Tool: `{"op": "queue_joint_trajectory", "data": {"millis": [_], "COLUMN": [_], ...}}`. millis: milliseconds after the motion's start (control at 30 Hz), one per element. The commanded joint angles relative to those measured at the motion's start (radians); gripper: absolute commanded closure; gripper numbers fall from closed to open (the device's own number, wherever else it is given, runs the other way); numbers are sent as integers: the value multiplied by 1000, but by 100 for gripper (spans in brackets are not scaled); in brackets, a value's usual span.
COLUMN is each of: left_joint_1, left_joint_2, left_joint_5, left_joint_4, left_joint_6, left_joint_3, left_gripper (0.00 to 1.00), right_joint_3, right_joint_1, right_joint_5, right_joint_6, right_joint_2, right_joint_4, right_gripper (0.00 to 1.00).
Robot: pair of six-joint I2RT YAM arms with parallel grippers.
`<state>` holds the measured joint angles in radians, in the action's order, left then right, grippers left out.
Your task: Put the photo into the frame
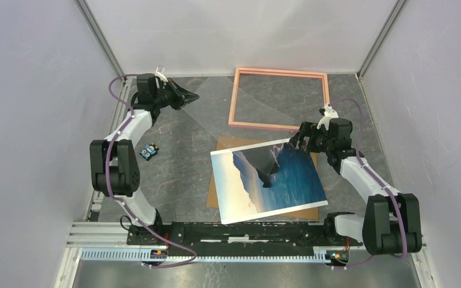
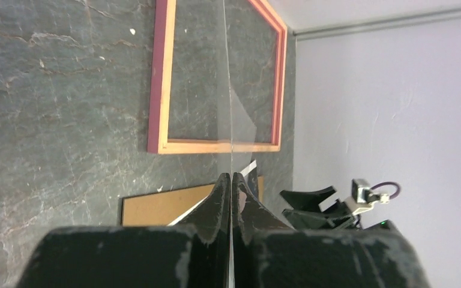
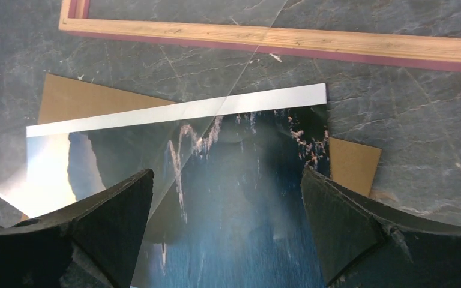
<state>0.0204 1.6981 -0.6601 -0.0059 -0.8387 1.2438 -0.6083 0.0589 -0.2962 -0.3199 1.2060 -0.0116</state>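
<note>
Left fingers (image 2: 223,189): pressed together on the near edge of a thin clear sheet (image 2: 240,117). The left wrist view shows the sheet edge-on. It is held off the dark grey stone-pattern counter (image 1: 186,168) and reaches toward the frame.

Thin salmon-pink rectangular picture frame (image 1: 282,72): flat on the counter at the far side, right of centre. The counter shows through its opening.

Large rectangular paper print of dark cliffs and blue sea with a white border (image 1: 268,180): the photo lies image side up, nearer than the frame and apart from it. It is skewed on a plain brown backing board (image 3: 90,99), which shows past the photo at its left and far edges.

Right fingers (image 1: 298,139): spread wide, pinching nothing, over the photo's far right corner. They do not touch it.

Small blue object (image 1: 149,152): on the counter beside the left arm.
</note>
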Motion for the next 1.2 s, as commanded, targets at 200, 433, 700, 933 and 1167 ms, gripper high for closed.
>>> {"op": "queue_joint_trajectory", "data": {"millis": [200,433,700,933,1167], "left_joint_1": [-102,-98,-96,-93,-77], "left_joint_2": [152,193,214,197,200], "left_joint_5": [-109,-125,-126,-99,-94], "left_joint_4": [457,679,763,791,777], "left_joint_6": [-360,-493,-531,-538,-538], "left_joint_3": [-86,-250,-325,-390,-424], "left_gripper": [98,98,98,98,98], "right_joint_3": [-2,-13,58,195,252], "right_joint_1": [-2,43,56,61,67], "right_joint_5": [-270,-290,-306,-274,-215], "right_joint_6": [-218,-460,-699,-931,-1063], "right_joint_2": [181,342,451,492,530], "right_joint_4": [278,472,727,1064,1234], "right_gripper": [4,7,12,21,35]}}
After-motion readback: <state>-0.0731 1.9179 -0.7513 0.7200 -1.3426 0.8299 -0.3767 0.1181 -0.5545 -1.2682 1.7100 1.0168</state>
